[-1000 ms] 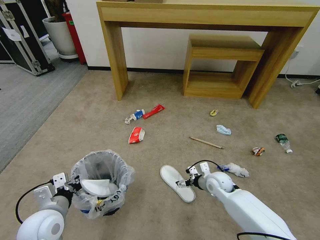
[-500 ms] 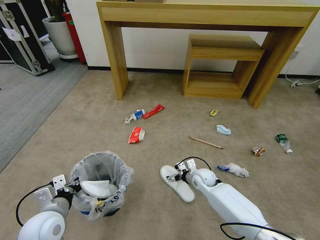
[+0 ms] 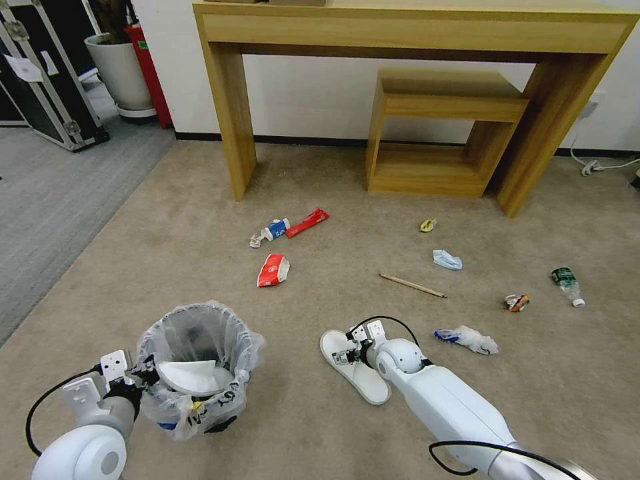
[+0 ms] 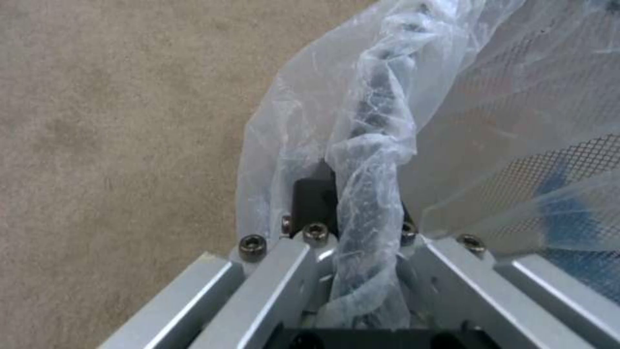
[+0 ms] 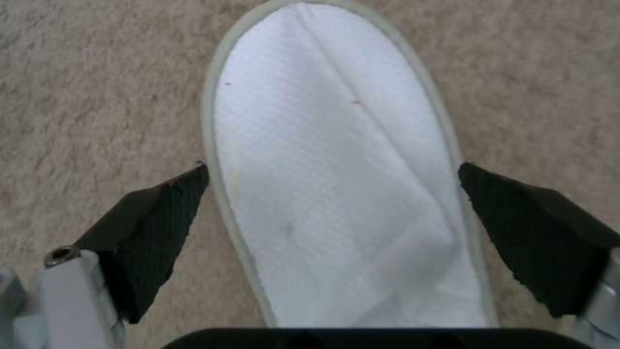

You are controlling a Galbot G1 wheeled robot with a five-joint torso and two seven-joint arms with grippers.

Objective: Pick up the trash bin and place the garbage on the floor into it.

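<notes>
Left hand [image 3: 137,380] clamped on trash bin [image 3: 198,369] rim, right hand [image 5: 333,228] spread wide, straddling white slipper [image 5: 336,160] beside bin

I am seeing the bag's folds hiding the trash bin [image 4: 362,145] rim; the slipper [image 5: 336,165] heel is running off-frame.

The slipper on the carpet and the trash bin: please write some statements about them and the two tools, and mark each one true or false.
1. The right tool is open, one finger on each side of the slipper on the floor. True.
2. The left tool holds nothing. False: it is shut on the rim of the trash bin.
3. A white slipper lies in the bin. True.
4. The wooden stick is in the bin. False: it lies on the carpet.
</notes>
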